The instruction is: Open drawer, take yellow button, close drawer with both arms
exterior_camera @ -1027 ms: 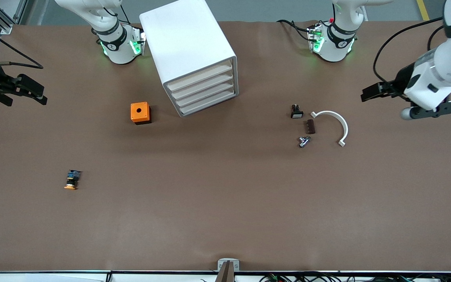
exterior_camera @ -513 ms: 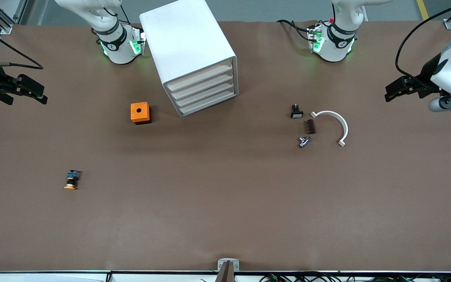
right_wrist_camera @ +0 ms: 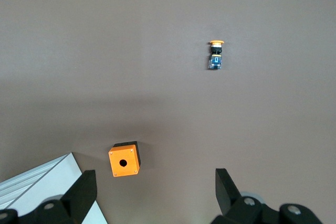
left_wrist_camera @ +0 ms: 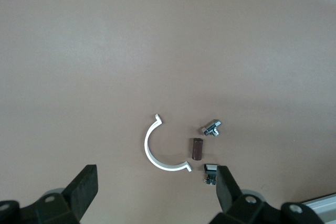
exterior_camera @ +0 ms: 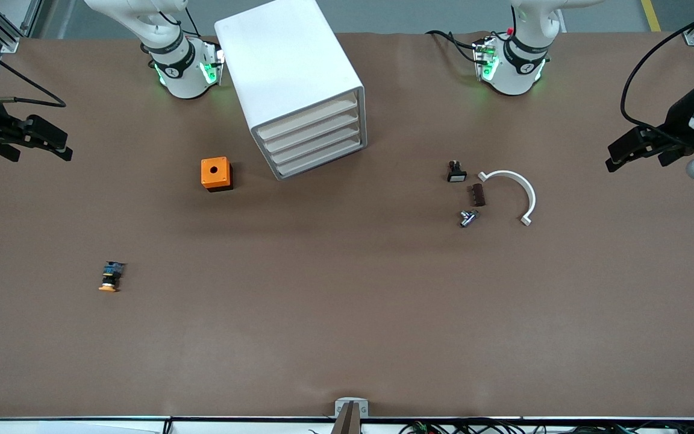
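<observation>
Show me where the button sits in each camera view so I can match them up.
Front view: button lies on the bare table, nearer the camera than the orange box, toward the right arm's end.
Left wrist view: not in it.
Right wrist view: button lies alone on the table.
Shared landmark: the orange box.

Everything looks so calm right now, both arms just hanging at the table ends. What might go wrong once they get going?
The button is tiny and lies on its side, so the open right gripper may knock or roll it. The drawer is shut with shallow fronts stacked close, so the open left gripper might pull a lower one. The cabinet sits at an angle and may slide when pulled.
</observation>
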Motion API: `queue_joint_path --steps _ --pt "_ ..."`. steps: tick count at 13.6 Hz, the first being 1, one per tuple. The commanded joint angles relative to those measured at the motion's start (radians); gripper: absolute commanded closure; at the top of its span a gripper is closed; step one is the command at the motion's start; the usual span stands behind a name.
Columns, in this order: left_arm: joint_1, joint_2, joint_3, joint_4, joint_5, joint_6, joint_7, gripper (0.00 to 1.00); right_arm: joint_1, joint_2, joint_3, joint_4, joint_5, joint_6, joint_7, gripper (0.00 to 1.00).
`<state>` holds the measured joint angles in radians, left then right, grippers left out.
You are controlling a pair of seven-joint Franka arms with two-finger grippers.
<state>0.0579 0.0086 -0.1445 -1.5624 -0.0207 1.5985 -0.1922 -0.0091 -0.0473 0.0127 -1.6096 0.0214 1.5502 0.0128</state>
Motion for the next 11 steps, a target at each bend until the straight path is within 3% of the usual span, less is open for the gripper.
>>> queue_joint_path --steps 1,11 --pt "0.011 0.027 -0.007 0.053 0.004 -0.002 0.022 0.01 -0.008 -0.028 0.003 -0.029 0.002 0.025 0.012 0.0" --pt "0.011 0.025 -0.007 0.074 0.015 -0.006 0.019 0.01 -0.008 -0.029 0.003 -0.035 0.012 0.033 0.006 0.0"
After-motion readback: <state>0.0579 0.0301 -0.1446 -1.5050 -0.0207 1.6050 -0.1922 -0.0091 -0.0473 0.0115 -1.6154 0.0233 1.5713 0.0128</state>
